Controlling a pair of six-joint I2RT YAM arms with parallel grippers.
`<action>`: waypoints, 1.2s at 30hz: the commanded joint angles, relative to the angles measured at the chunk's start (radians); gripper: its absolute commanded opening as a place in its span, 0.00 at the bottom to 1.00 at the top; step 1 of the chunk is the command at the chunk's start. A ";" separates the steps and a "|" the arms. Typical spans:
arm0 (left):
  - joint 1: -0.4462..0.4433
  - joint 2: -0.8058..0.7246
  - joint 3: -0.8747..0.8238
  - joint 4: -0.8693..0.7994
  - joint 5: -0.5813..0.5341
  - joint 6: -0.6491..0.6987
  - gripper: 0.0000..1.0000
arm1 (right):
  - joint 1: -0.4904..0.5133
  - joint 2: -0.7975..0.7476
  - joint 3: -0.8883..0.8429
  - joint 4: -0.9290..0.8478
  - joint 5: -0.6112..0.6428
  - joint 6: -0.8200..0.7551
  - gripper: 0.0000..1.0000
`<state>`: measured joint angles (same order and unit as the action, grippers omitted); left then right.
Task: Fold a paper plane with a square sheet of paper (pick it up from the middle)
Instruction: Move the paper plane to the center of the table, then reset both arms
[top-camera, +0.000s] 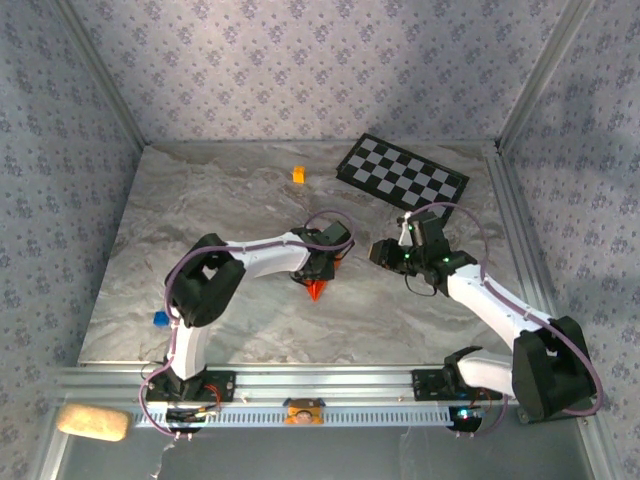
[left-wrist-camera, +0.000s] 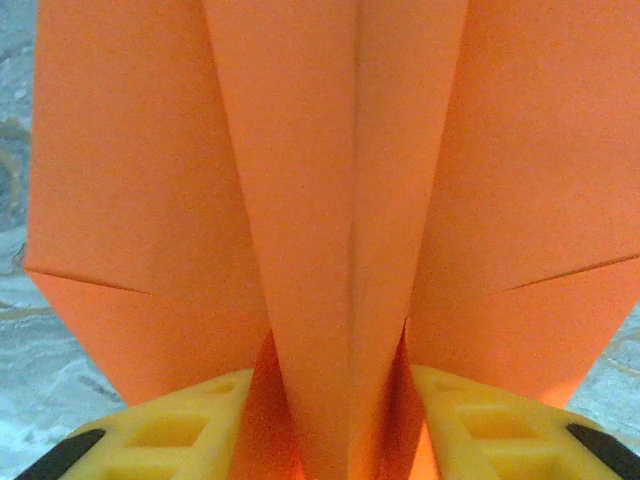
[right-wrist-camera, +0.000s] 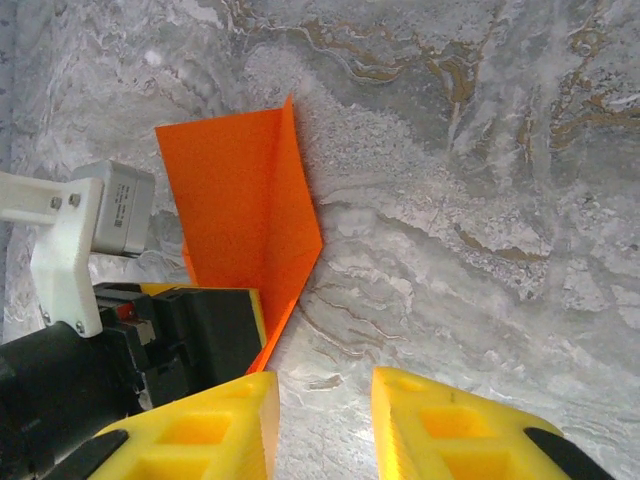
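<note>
The paper plane (top-camera: 317, 290) is a bright orange pointed dart on the marble table, its tip towards the near edge. My left gripper (top-camera: 318, 268) stands over it. In the left wrist view the plane's centre fold (left-wrist-camera: 340, 200) runs up between the yellow fingers (left-wrist-camera: 190, 430), wings spread to both sides. Narrow gaps show beside the fold, so the left gripper (left-wrist-camera: 340, 445) is open around it. My right gripper (top-camera: 380, 250) hovers just right of the plane. In the right wrist view the right gripper (right-wrist-camera: 325, 430) is open over bare table, beside the plane's upright wing (right-wrist-camera: 240, 200) and the left gripper (right-wrist-camera: 190, 330).
A black-and-white checkered board (top-camera: 402, 172) lies at the back right, a tiny orange-yellow cube (top-camera: 298, 174) at the back middle, a small blue piece (top-camera: 159, 320) at the near left. A tan block (top-camera: 93, 422) sits off the table's front left. Aluminium rails edge the table.
</note>
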<state>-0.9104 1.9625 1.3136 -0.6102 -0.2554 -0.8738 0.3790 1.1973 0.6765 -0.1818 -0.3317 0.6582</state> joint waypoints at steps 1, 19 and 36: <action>-0.019 0.001 0.016 -0.096 0.001 -0.057 0.40 | -0.013 -0.018 -0.002 -0.037 0.007 -0.022 0.31; -0.021 -0.203 0.011 -0.093 -0.039 -0.073 0.51 | -0.101 -0.078 0.047 -0.146 0.038 -0.144 0.36; 0.385 -0.800 -0.541 0.293 -0.473 0.416 1.00 | -0.315 -0.048 -0.162 0.343 0.620 -0.629 0.97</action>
<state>-0.6075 1.2049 0.8410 -0.4248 -0.6285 -0.6243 0.1066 1.1175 0.5602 -0.0330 0.2703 0.1425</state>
